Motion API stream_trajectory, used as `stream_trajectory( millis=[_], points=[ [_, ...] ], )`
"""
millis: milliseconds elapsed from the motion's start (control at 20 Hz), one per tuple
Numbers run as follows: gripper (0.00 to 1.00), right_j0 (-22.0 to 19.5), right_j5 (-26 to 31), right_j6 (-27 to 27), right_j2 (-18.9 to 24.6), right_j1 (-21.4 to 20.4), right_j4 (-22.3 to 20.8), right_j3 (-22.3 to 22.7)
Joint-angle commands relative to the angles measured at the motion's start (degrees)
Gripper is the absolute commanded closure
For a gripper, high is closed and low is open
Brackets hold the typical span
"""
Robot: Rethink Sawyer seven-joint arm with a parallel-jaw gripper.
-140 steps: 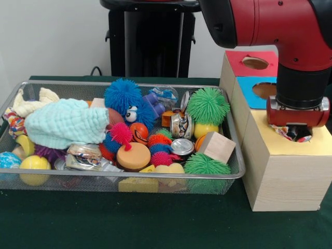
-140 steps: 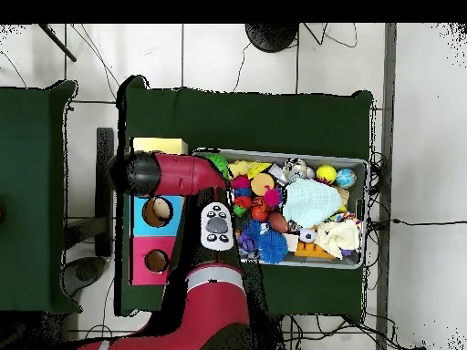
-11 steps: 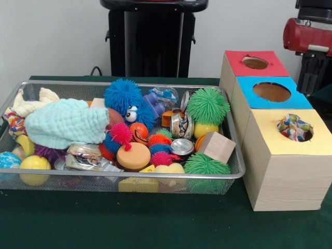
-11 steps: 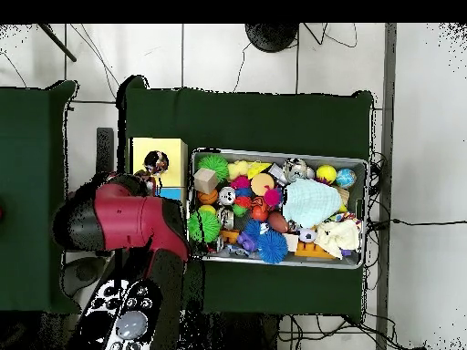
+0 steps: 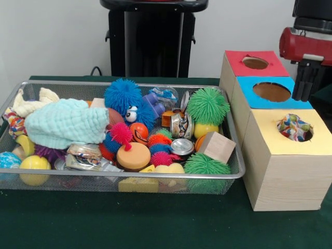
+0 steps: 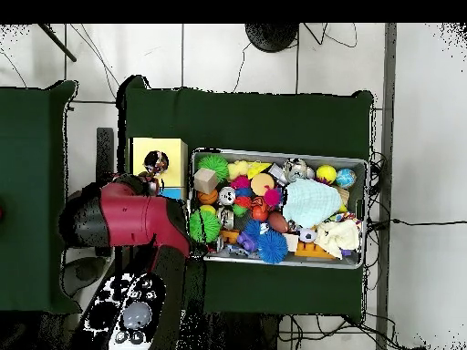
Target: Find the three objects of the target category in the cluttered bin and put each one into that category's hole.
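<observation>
Black gripper [image 5: 309, 80] poised over the blue-topped wooden box [image 5: 259, 101] — jaw shut — just behind the round yellow-topped hole [image 5: 295, 127], multicoloured toy [image 5: 293, 126] inside.

Three boxes [image 5: 280, 129] (holed tops), one bin [image 5: 119, 179]
</observation>
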Motion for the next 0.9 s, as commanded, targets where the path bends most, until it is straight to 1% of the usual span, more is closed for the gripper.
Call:
stream_trajectory(
  millis=[50, 150, 500, 650, 900],
  points=[
    [1.00, -2.5, -2.3, 13.2, 3.7, 5.0, 1.8, 6.6],
    [1.00, -3.1, -1.2, 12.7, 4.6, 5.3, 2.2, 7.0],
    [1.00, -4.7, -3.4, 12.7, 7.2, 6.5, 3.0, 8.4],
    [1.00, -4.7, -2.0, 12.2, 7.3, 7.0, 3.0, 8.0],
    [1.00, -5.4, -2.7, 11.9, 8.6, 7.7, 3.7, 8.5]
  ],
)
